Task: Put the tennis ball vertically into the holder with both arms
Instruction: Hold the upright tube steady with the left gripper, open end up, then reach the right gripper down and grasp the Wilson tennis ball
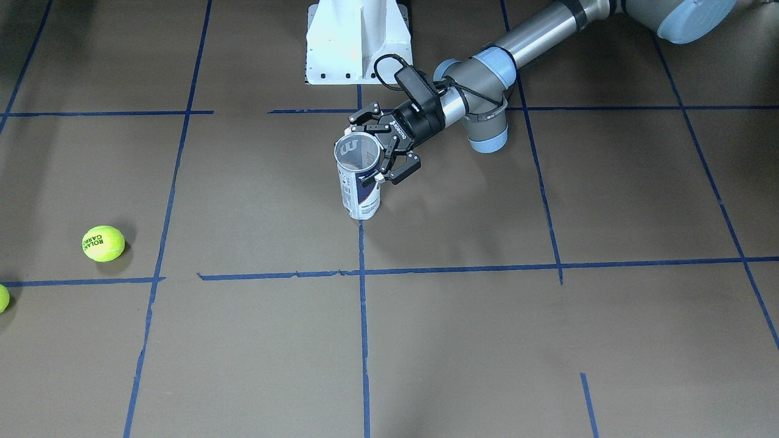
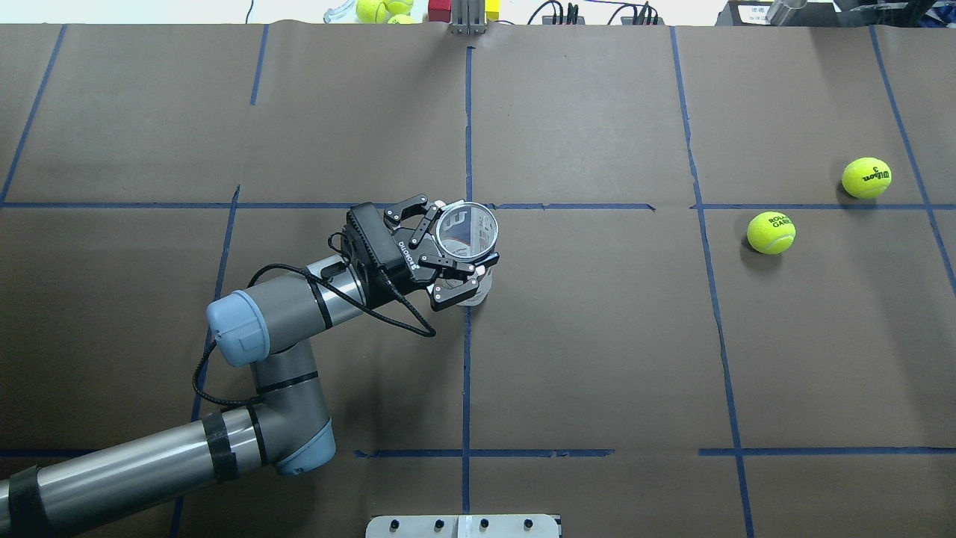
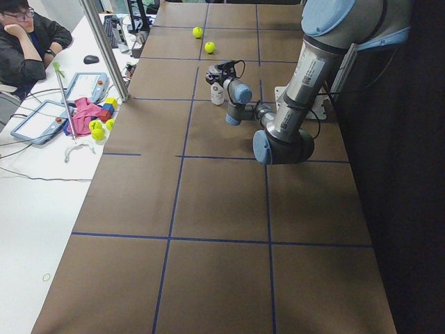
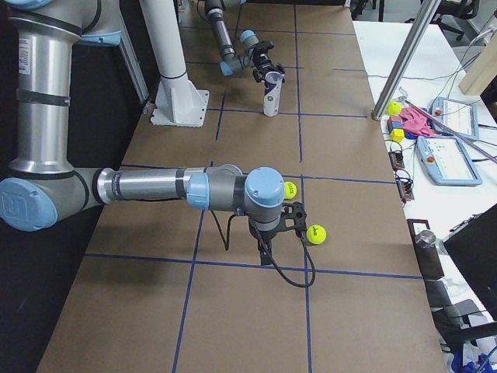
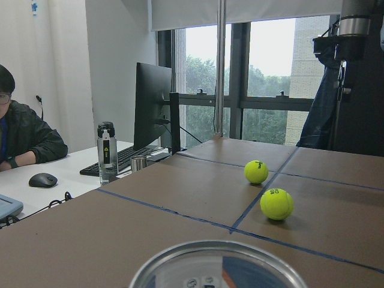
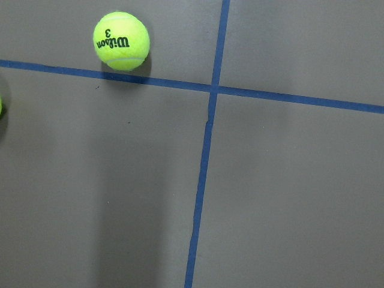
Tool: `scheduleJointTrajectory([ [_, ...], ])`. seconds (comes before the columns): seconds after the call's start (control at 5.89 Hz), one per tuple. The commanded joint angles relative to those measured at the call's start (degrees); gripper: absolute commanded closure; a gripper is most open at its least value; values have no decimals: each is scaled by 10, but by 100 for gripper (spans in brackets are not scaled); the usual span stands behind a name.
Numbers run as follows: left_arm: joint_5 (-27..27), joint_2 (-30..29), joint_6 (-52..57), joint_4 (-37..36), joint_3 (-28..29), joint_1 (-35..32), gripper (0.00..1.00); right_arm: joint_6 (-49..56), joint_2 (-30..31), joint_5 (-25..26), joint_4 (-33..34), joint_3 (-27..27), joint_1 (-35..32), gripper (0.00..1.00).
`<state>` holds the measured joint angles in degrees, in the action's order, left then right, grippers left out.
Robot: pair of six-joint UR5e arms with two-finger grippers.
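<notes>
Standing upright near the middle of the table (image 2: 597,336), the clear holder (image 1: 359,198) is clamped just below its rim by the left gripper (image 1: 367,153). Near two tennis balls (image 2: 771,232) hangs the right gripper (image 4: 293,221); it is wide open.

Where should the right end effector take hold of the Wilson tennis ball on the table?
Grip the Wilson tennis ball across its widest middle, coming straight down from above. It is a sphere lying free on the flat table, apart from the other ball, so both sides look clear for a pinch. A low side approach would probably roll it.
</notes>
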<state>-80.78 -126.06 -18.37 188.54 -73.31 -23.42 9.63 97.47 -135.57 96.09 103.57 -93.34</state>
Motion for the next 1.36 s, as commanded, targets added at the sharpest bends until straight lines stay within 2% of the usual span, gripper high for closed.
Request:
scheduleJointTrajectory([
  [0.0, 0, 0, 0, 1, 0, 2, 10, -3, 3, -2, 2, 24, 0, 0],
  [0.17, 0, 0, -1, 0, 0, 2, 10, -14, -5, -2, 2, 36, 14, 3],
  [0.34, 1, 0, -1, 0, 0, 2, 10, -56, -6, -8, 1, 61, 43, 1],
  [0.51, 2, 0, -1, 1, 0, 2, 10, -122, -24, -2, 0, 81, 97, 0],
  [0.68, 2, 0, -1, 1, 0, 2, 10, -164, -55, 13, -21, 80, 133, 0],
  [1.02, 2, 0, -1, 0, 0, 2, 10, -329, -124, 114, -74, 53, 278, 0],
  [1.19, 2, 0, -1, 0, 0, 2, 10, -349, -144, 123, -105, 19, 313, 0],
])
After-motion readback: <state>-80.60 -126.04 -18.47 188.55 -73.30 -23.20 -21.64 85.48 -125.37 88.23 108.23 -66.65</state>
